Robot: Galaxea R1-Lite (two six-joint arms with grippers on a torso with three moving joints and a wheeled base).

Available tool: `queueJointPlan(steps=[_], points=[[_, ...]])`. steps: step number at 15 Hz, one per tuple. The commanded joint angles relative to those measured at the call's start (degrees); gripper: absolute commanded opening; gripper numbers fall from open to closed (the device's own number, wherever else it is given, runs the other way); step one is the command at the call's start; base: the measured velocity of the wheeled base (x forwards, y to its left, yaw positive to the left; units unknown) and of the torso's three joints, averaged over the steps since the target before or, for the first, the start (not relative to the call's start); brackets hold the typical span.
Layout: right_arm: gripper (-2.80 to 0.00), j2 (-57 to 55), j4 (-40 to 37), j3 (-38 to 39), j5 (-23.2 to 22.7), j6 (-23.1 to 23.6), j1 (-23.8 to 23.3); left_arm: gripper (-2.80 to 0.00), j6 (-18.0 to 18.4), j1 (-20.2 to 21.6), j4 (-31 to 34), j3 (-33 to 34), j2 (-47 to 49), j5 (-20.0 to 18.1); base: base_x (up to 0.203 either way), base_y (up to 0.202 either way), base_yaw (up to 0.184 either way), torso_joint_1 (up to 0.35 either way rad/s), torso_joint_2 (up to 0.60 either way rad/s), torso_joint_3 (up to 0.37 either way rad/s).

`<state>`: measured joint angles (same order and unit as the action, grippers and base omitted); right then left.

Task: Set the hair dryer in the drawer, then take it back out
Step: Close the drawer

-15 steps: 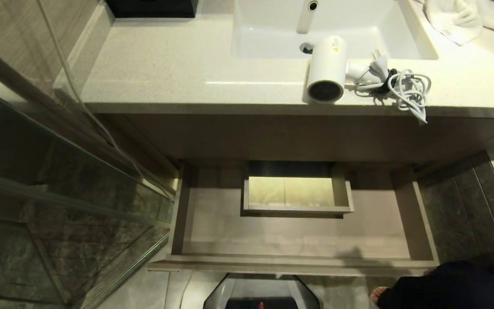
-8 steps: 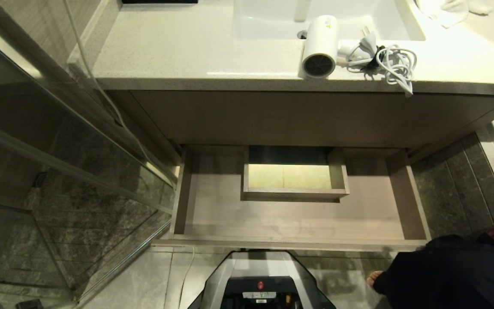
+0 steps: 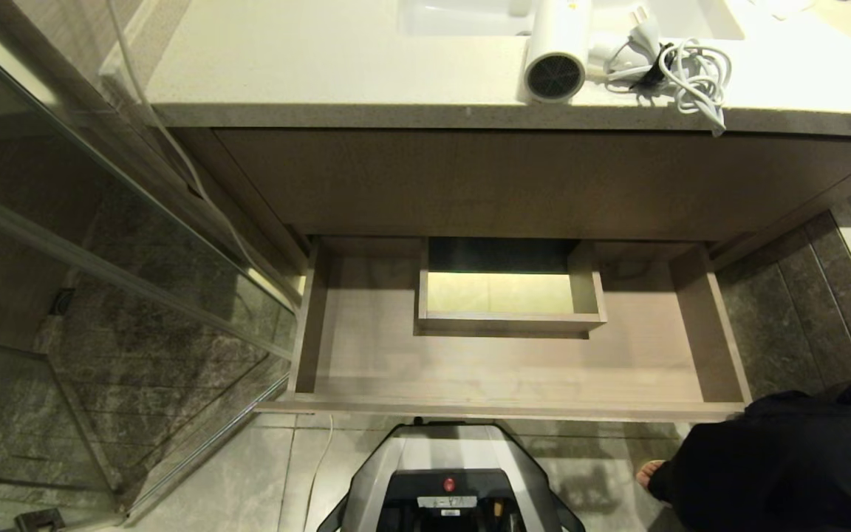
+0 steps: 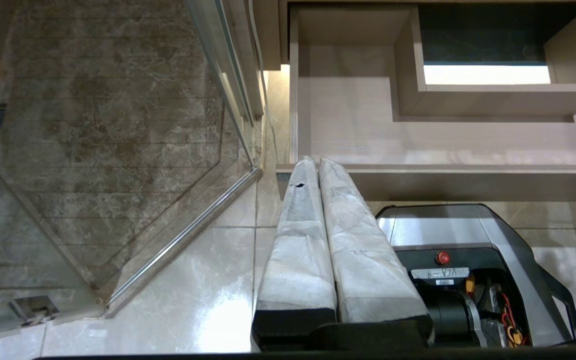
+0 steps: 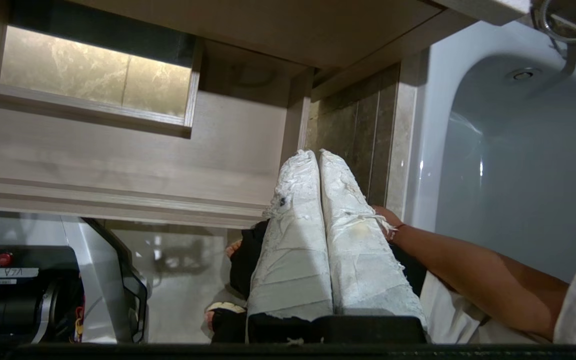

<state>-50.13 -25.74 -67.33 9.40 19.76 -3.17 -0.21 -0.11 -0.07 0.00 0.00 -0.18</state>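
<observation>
On the countertop [image 3: 322, 74], the hair dryer [image 3: 555, 52] lies above the open drawer [image 3: 366, 355].

Neither arm reaches into the head view; only the front of the robot's wheeled base [image 3: 449, 484] shows there, low in the middle. The left hand [image 4: 318, 161] hangs low, out over the floor, its two white-wrapped fingers [image 4: 298, 230] pressed together along their whole length, nothing between them. The right hand [image 5: 318, 152] is likewise closed and empty, its wrapped fingers [image 5: 358, 235] touching side by side, the wrapping frayed and smudged near the tips. Both hands point forward, the left one on the robot's left side, the right one on its right
</observation>
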Motion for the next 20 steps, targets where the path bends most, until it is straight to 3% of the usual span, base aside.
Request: queueJointPlan(steps=[1, 7, 17, 20], points=[[-2.80, 0.9, 0.1, 0.4, 0.0, 0.2, 0.2, -2.80, 0.0, 0.0, 0.0, 0.1, 0.0, 0.0, 0.000, 0.000, 0.000, -0.194, 0.33, 0.130], [-2.80, 2.6, 0.5, 1.2, 0.0, 0.1, 0.3, -2.80, 0.0, 0.0, 0.0, 0.1, 0.0, 0.0, 0.000, 0.000, 0.000, -0.219, 0.36, 0.140], [-2.80, 5.7, 0.8, 4.8, -0.1, 0.2, 0.4, -2.80, 0.0, 0.0, 0.0, 0.1, 0.0, 0.0, 0.000, 0.000, 0.000, -0.345, 0.51, 0.161], [-2.80, 6.7, 1.6, 6.8, -0.2, 0.5, 1.0, -2.80, -0.1, 0.0, 0.0, 0.0, 0.0, 0.0, 0.000, 0.000, 0.000, -0.126, 0.40, 0.250]])
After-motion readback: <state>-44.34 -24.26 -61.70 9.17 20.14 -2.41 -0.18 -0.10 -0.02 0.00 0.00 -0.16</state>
